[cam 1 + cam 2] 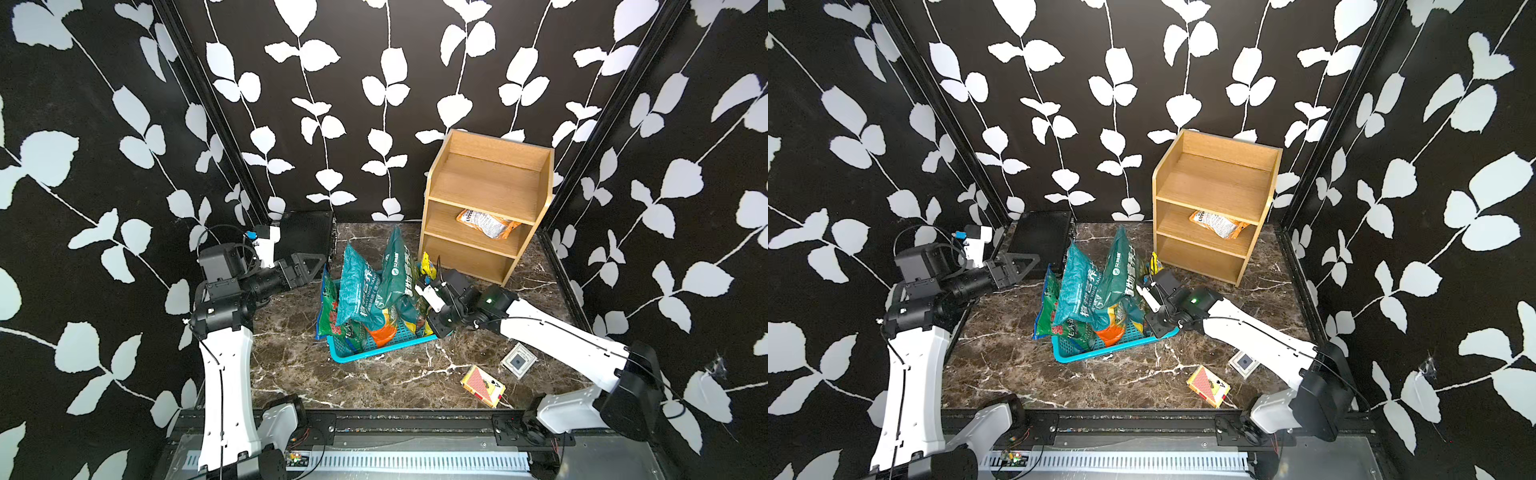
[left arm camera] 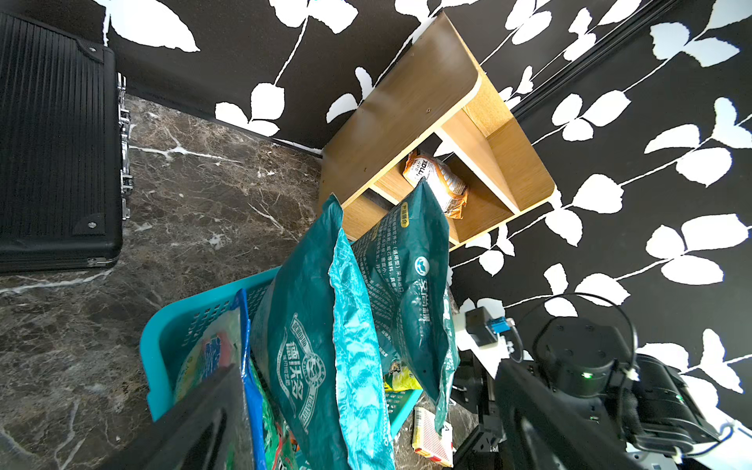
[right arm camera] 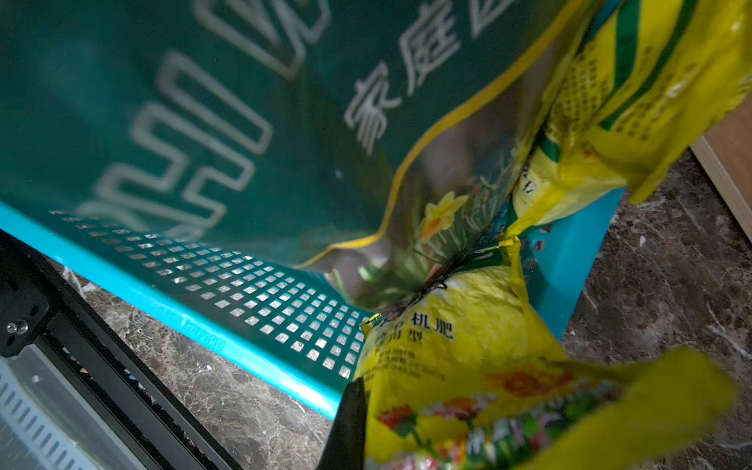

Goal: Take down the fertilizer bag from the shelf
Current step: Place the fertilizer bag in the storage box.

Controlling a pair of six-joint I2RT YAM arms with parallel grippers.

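In both top views I look steeply down from high at the front onto the shelf (image 1: 486,183) and blue basket (image 1: 382,348), which my left wrist camera shares from low nearby, while my right wrist camera crowds a yellow bag (image 3: 468,358).

You are reading "家庭" on the dark teal bag (image 3: 211,106), "机肥" on the yellow bag (image 3: 447,354), and "max" on the orange bag (image 2: 439,179) in the shelf (image 2: 398,114).
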